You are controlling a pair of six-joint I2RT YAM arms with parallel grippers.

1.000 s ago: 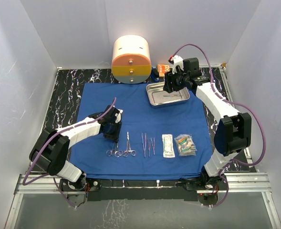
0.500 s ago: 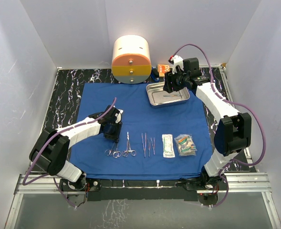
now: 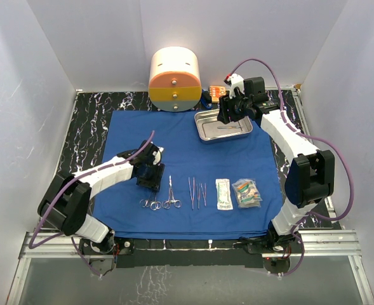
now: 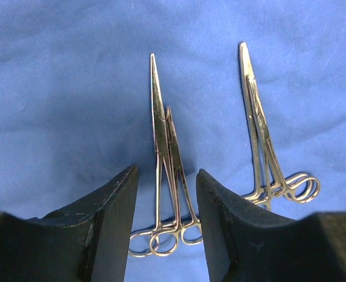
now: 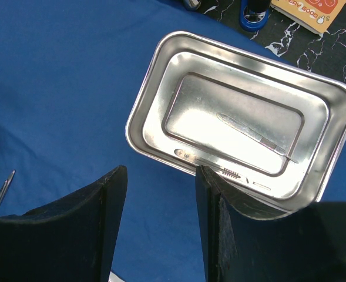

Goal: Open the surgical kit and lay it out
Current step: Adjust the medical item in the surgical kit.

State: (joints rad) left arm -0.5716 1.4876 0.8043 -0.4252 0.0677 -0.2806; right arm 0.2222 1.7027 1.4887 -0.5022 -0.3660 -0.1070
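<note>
step: my read is the small ring-handled steel scissors (image 4: 160, 147) are being set into the row on the royal-blue cloth wrap (image 3: 174, 140). Lay-out looks nearly done, tray not yet emptied.
left gripper (image 4: 164, 176): jaws apart, one on each side of the scissors' shanks, not clamped.
how: lift straight up and keep the jaws wide until clear of the rings. Sideways drift would knock the scissors into the other ring-handled steel scissors (image 4: 253, 117) just beside them at 3 o'clock.
scissors location: left end of the row, toward the cloth's 7 o'clock in the top view.
scissors axis: runs 12-to-6, tips at 12, rings at 6 toward the arm bases. Two pairs, overlapped.
right gripper (image 5: 158, 170): jaws apart, empty, above the shiny rectangular steel tray (image 5: 148, 94) at the cloth's 1 o'clock.
next pick: thin steel scalpel (image 5: 252, 136) lies flat on the tray floor. It probably needs a low pinch across the handle.
scalpel axis: 10-to-4 in the right wrist view. Blade end unclear.
</note>
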